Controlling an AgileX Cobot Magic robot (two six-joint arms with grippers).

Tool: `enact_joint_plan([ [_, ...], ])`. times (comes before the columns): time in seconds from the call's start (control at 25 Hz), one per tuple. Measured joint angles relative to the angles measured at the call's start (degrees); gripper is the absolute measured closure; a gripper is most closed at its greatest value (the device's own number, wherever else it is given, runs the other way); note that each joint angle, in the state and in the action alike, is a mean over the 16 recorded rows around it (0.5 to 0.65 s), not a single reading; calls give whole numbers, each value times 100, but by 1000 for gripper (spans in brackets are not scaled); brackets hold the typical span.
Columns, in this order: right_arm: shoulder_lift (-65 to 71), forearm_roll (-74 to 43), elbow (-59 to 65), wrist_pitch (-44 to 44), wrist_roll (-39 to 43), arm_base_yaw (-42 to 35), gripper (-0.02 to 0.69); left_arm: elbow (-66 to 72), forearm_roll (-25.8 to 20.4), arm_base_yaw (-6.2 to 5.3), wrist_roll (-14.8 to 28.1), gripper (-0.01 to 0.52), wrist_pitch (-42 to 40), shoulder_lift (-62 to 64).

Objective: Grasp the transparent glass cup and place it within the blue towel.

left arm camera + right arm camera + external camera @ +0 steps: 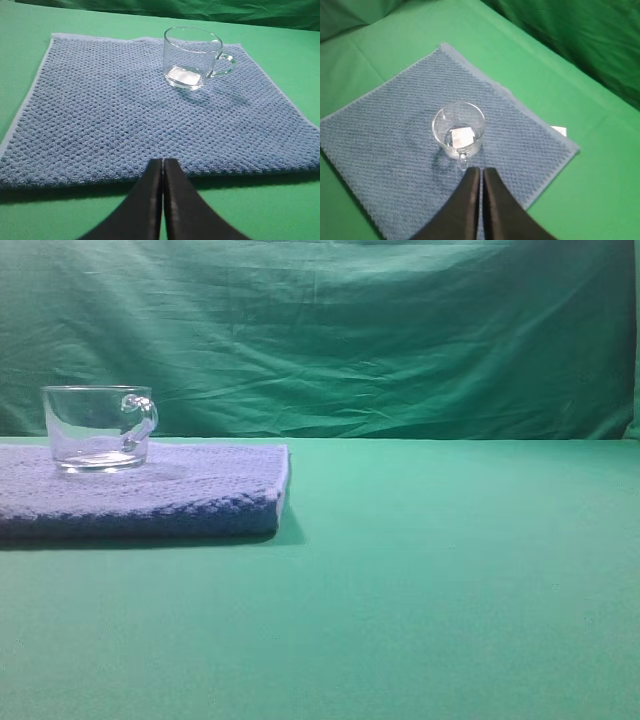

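The transparent glass cup stands upright on the blue towel at the left of the table, its handle toward the right. In the left wrist view the cup sits near the towel's far edge, well ahead of my left gripper, whose jaws are shut and empty at the towel's near edge. Seen from above, the cup rests near the towel's middle. My right gripper hovers well away from the cup, shut with nothing in it. Neither gripper shows in the exterior high view.
Green cloth covers the table and hangs as a backdrop. A small white tag lies on the cloth beside the towel's corner.
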Motion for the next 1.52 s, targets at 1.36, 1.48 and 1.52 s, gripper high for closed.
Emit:
enact_joint_plan([
  [1.36, -5162, 67, 5896, -3099, 194, -188, 665, 0, 0, 0, 0, 514, 0, 0],
  [1.48, -5299, 58, 6182, -3294, 207, -461, 665, 0, 0, 0, 0, 514, 0, 0],
  [1.52, -5367, 55, 6293, -3355, 210, -580, 665, 0, 0, 0, 0, 514, 0, 0],
])
